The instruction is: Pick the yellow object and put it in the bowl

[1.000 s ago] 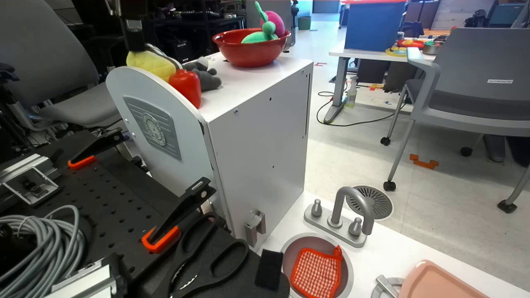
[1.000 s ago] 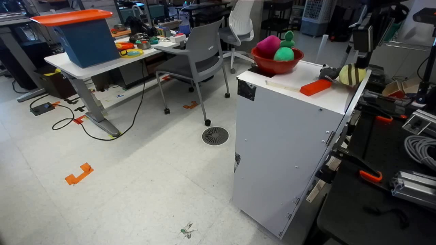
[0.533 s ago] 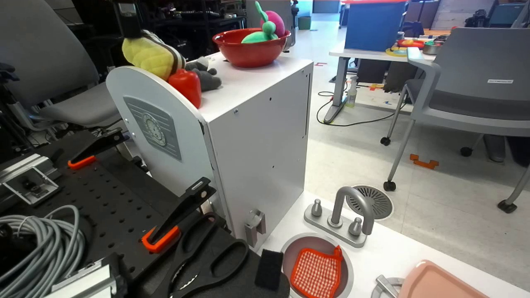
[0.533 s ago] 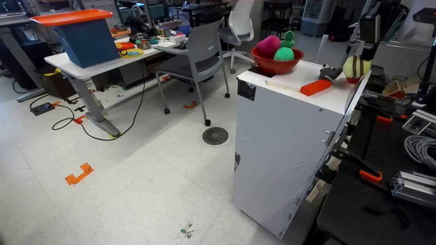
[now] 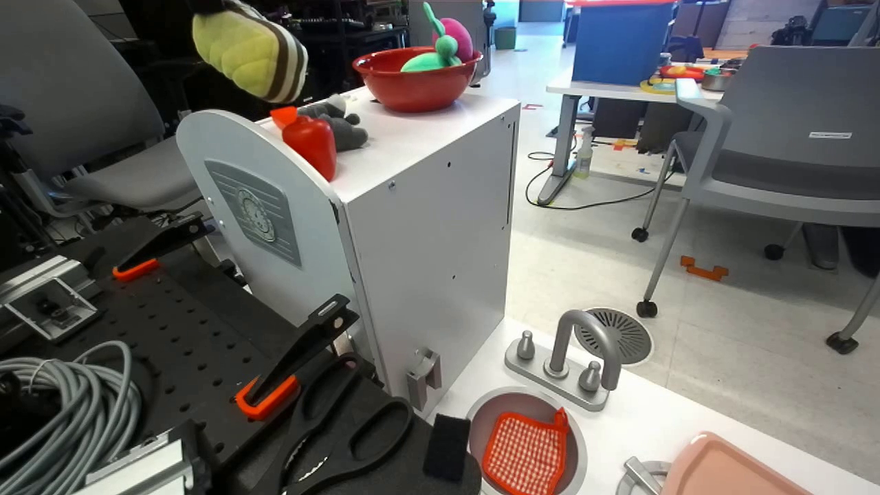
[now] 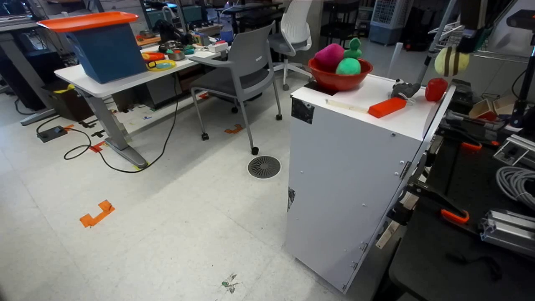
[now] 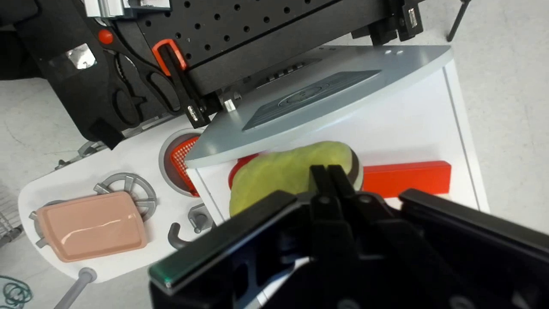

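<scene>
The yellow plush (image 5: 247, 55) is held aloft, clamped in the jaws and hung directly beneath them, apart from the white counter (image 5: 419, 141). A second ago it was seen lower, overlapped with the red pepper-shaped toy (image 6: 436, 89); now a gap has been opened, and the toy, masked then in an exterior view, is exposed below the jaws. The red bowl (image 6: 340, 82) has been left in place, lower than the jaws and well to one side, with a pink piece (image 6: 329, 54) and green pieces (image 6: 348, 66) heaped inside; it is caught only by the exterior views. On the counter between jaws and bowl, a dark grey plush (image 5: 347, 132) is seen. In the wrist view, the jaw tips are shown together on the yellow cloth, with a long, flat-sided red block (image 7: 418, 178) laid to one side below them. The yellow plush is rounded and quilted, banded in brown and white; the bowl is round-walled and glossy; the toy is smooth and lobed.
</scene>
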Controlling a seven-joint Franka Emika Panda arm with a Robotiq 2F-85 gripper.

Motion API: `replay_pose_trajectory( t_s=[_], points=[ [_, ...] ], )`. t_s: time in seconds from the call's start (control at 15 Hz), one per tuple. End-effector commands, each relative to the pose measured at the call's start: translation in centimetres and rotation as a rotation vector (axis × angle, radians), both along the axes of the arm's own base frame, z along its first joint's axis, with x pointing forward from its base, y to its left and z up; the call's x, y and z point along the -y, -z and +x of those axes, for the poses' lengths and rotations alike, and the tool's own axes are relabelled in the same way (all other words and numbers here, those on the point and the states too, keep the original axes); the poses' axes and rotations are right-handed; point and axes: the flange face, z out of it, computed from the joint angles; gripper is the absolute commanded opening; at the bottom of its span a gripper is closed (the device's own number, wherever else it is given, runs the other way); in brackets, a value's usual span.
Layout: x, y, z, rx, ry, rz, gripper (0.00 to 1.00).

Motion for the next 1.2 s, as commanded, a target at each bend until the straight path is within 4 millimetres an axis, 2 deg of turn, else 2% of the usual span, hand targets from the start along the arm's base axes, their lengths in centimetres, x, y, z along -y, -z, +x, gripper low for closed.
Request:
replay_pose_trajectory(
  t_s=[0.0,0.2,0.53,0.87,1.13],
  points=[
    [0.5,-1.3,-1.3,0.063,0.039,-0.025,0.01],
    [1.7,-2.5,-1.9,0.093,0.080,-0.023,0.01],
    [5.1,-4.8,-1.6,0.144,0.142,0.024,0.01],
    [5.8,-6.6,0.4,0.156,0.130,0.027,0.01],
    [7.7,-8.0,4.1,0.143,0.111,0.097,0.01]
  ],
)
